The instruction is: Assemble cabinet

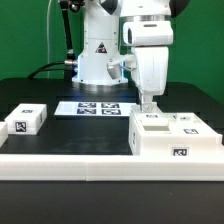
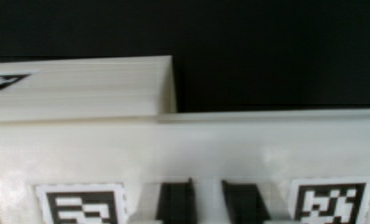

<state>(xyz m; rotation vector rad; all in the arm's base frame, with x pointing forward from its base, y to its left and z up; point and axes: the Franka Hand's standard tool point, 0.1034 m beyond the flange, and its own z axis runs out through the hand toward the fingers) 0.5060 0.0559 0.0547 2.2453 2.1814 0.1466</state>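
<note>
The cabinet (image 1: 172,136) is the large white tagged box at the exterior view's right, standing on the black table. My gripper (image 1: 150,106) is straight above its back left corner, fingertips down at its top edge. In the wrist view the cabinet (image 2: 182,150) fills the lower half, with a tag on each side of my gripper (image 2: 207,198). The two dark fingers (image 2: 177,202) stand close together with a narrow white strip of the cabinet between them. They look shut on it.
A small white tagged block (image 1: 28,120) lies at the exterior view's left. The marker board (image 1: 98,107) lies behind the middle. A low white wall (image 1: 90,162) runs along the front. The robot base (image 1: 95,55) stands behind.
</note>
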